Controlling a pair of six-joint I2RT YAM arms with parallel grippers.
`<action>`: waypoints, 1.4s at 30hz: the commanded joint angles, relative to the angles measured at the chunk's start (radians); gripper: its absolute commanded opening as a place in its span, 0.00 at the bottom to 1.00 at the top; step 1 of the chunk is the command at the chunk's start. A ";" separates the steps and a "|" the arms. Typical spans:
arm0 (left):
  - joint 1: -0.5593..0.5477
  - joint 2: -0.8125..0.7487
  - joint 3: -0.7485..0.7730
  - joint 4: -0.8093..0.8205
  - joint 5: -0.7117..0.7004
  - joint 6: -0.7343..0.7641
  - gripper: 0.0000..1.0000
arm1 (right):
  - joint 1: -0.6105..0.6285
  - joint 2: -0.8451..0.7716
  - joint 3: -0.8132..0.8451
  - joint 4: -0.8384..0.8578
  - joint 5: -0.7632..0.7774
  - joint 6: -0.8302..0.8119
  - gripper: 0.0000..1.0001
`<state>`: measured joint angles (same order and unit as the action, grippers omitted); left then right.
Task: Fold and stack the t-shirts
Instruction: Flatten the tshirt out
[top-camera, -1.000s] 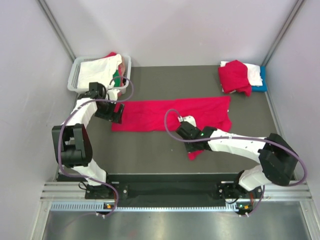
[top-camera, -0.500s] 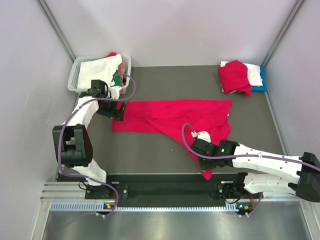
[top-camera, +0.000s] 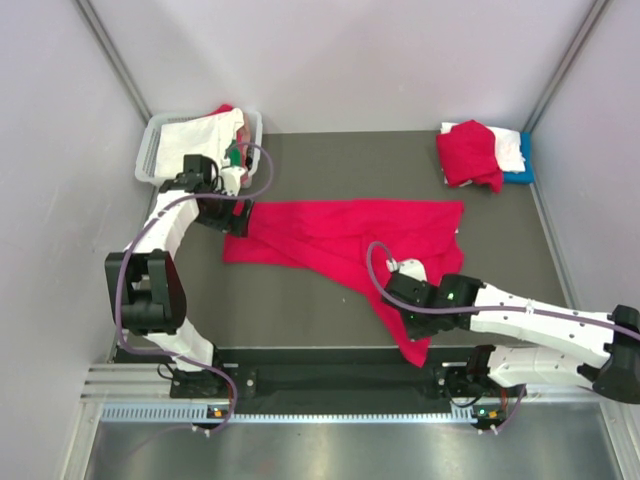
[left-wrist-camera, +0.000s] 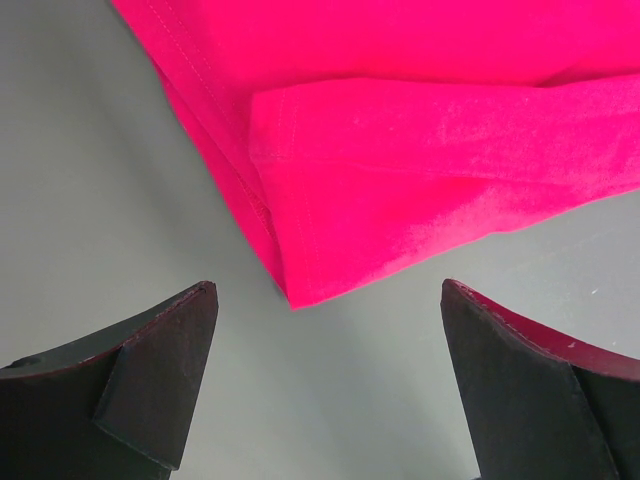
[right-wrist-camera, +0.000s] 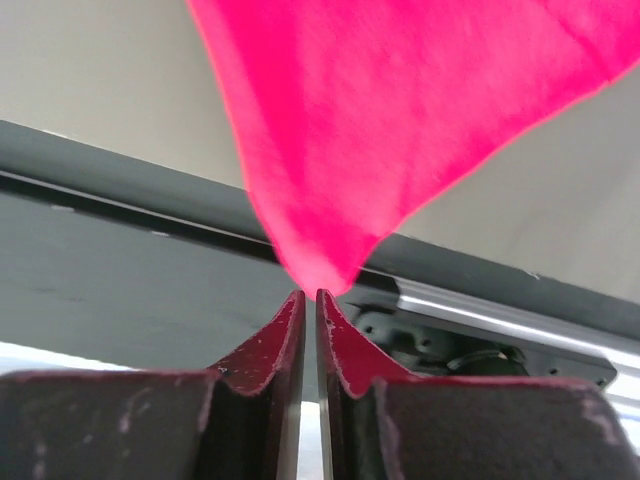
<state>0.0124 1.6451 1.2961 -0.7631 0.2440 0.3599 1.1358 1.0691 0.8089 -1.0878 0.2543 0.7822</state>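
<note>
- The red t-shirt (top-camera: 340, 232) is spread across the middle of the table (top-camera: 300, 300), with 1 corner drawn out to a point at the near edge.
- The right pincer (right-wrist-camera: 308, 296) is clenched on that corner, just a pinch of fabric at the tips.
- The left pincer (left-wrist-camera: 325, 300) is released, wide apart over the shirt's left end, holding nothing.
- It's light, floppy cloth, so I'd guess it'll sag and bunch. Best to grab hems or corners, 2 at once.
</note>
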 joint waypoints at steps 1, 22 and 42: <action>-0.005 -0.034 0.049 0.002 -0.011 -0.021 0.98 | 0.050 -0.024 0.085 -0.020 0.034 0.057 0.10; -0.063 0.229 0.077 0.111 -0.098 -0.065 0.93 | 0.070 0.058 0.286 0.249 0.232 -0.044 0.19; -0.063 0.150 -0.058 0.354 -0.092 -0.096 0.83 | 0.070 0.088 0.246 0.284 0.218 -0.046 0.19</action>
<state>-0.0544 1.8542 1.2488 -0.5190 0.1585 0.2768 1.1912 1.1564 1.0599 -0.8513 0.4549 0.7425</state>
